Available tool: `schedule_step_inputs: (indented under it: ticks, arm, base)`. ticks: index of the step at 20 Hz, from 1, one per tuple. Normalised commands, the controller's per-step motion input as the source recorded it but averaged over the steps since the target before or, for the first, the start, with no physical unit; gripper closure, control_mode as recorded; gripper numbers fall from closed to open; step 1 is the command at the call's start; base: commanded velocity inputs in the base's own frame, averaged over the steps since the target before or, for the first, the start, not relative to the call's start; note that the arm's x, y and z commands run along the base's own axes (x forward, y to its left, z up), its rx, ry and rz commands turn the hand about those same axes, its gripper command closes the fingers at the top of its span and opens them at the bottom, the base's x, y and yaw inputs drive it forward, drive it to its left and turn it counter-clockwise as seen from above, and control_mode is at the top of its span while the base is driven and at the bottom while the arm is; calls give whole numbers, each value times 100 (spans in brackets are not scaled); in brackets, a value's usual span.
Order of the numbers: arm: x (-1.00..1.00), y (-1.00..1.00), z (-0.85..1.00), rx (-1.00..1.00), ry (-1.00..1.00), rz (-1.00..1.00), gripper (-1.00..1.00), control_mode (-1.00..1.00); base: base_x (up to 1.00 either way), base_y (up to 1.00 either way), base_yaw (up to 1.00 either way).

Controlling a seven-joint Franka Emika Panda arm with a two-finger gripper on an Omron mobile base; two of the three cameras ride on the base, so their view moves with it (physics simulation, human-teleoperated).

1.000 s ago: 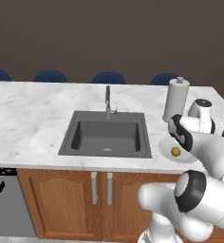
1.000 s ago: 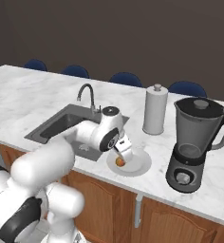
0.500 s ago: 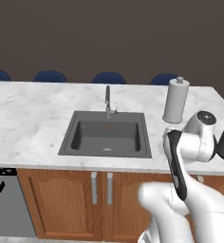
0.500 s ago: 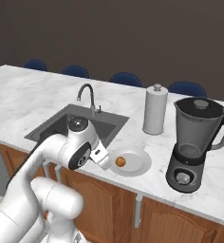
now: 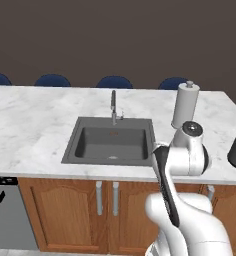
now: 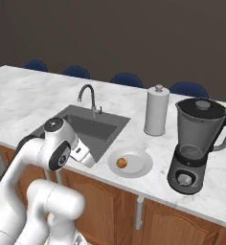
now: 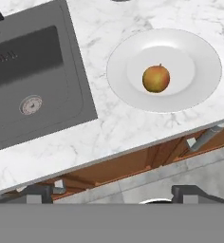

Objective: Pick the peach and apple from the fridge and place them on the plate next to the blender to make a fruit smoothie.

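Gripper (image 7: pixel 113 193) hangs out past the front edge of the counter (image 7: pixel 109 133), jaws spread wide and holding nothing. It looks back down at the plate (image 7: pixel 199 90).

One round fruit (image 7: pixel 156 79) sits near the plate's centre. It is orange-red with a yellowish underside, and I cannot tell for sure whether it is the peach or the apple. The plate lies close to the counter's front edge, between the sink (image 7: pixel 33 80) and the blender (image 6: pixel 196 143), with the paper towel roll (image 6: pixel 156 111) further back.

Being nearly a ball, the fruit has no real long axis. Its short stem shows on the side facing the counter's back edge, so it seems tipped slightly that way rather than standing straight up.

Risks, as I judge them:
- The plate is shallow and the fruit round, so a nudge from a second fruit set down beside it could send it rolling.
- With the front edge so close, a fruit that escapes the rim may drop to the floor.
- A low return swing of the arm could clip the plate or the blender.
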Motion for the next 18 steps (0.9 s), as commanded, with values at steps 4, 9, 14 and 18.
schedule_step_inputs:
  ticks: [4, 9, 14, 18]
  arm:
    - [-9, 19, -6, -3, -1, 1, -100, 100]
    - [0, 0, 0, 0, 0, 0, -100, 100]
    - [0, 0, 0, 0, 0, 0, -100, 100]
    - [0, 0, 0, 0, 0, 0, -100, 100]
  base:
    - [-14, 4, -4]
    - [-66, 1, -48]
    - [-49, -5, -70]
    - [-36, 0, -83]
